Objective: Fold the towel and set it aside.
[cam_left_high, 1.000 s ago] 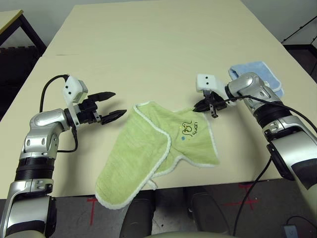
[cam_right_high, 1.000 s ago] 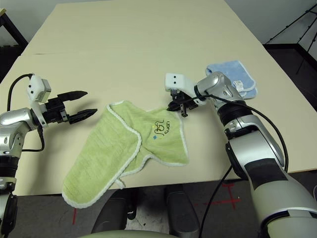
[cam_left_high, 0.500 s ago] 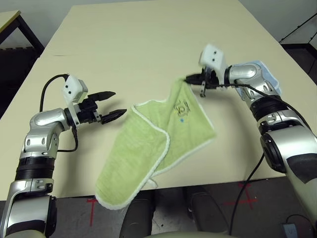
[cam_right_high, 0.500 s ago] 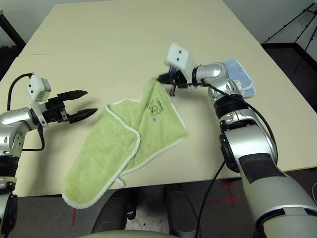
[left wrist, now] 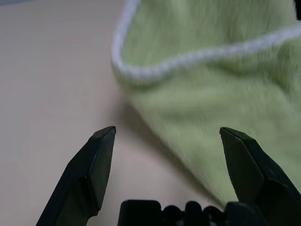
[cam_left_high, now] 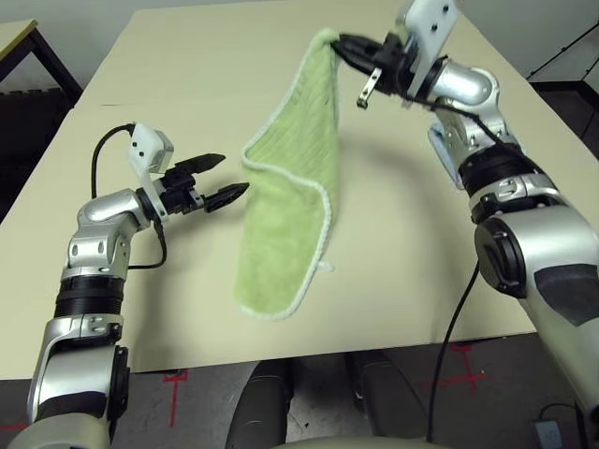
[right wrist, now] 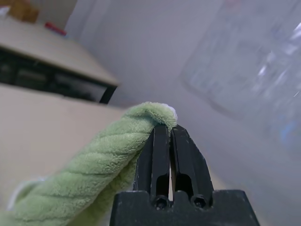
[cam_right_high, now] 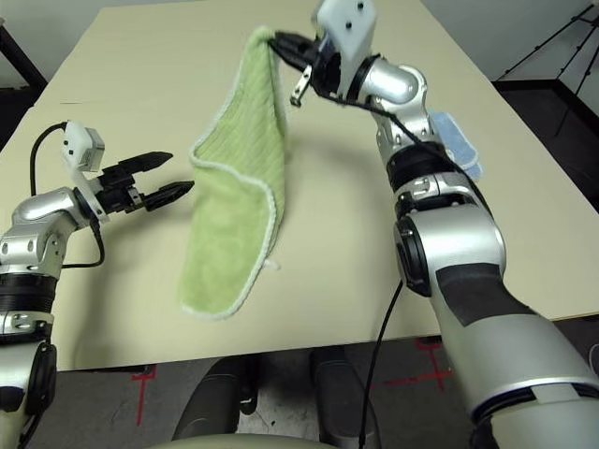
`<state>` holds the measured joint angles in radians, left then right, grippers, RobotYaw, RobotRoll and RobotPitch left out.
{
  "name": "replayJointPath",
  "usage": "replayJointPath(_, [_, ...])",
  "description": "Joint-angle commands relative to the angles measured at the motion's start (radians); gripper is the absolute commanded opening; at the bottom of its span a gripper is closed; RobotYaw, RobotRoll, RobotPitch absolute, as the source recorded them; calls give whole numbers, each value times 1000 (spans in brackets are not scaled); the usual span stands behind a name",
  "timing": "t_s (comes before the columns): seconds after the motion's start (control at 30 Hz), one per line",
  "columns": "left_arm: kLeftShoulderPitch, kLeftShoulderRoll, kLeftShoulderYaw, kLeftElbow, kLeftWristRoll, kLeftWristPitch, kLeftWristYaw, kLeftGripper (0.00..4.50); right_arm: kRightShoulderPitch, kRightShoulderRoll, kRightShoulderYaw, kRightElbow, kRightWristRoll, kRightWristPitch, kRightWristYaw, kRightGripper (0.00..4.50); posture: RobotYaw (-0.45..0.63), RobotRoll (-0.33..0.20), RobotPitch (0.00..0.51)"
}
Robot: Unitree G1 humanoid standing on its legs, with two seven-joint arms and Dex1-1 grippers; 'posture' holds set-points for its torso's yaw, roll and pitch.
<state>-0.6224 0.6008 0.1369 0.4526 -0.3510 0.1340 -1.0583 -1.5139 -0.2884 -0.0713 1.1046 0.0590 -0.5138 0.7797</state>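
One towel (cam_left_high: 285, 234), logo hidden.

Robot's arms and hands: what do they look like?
Both arms are silver with black bands at the joints and loose black cables. Left hand and right hand each have two black fingers and a white wrist housing with dark dots.

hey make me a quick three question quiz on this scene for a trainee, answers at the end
1. Multiple choice: what hangs from the right gripper? A) the blue cloth B) the green towel C) a cable
2. True or false: the left gripper is shut on the towel.
3. Fill in the blank: the towel's edging is ____.

Key: 1. B. 2. False; it is open, holding nothing. 3. White.
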Motion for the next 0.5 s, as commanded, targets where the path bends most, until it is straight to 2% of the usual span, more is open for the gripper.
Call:
replayJointPath(0.03, [-13, -12, -11, 31, 11, 0, 6, 4500, -112, -13, -46, 23, 27, -45, -68, 38, -66, 0, 167])
replayJointPath(0.13, [-20, -21, -12, 39, 13, -5, 9, 4500, -149, -8, -58, 35, 35, -40, -68, 38, -67, 0, 167])
replayJointPath(0.27, [-28, -41, -8, 39, 8, -2, 26, 4500, -66, 25, -31, -5, 46, -40, 35, 38, -64, 0, 169])
replayJointPath(0.5, [-53, -69, 13, 26, -15, 37, 80, 4500, 4, 42, -28, -61, 63, 17, 88, 38, -59, 0, 171])
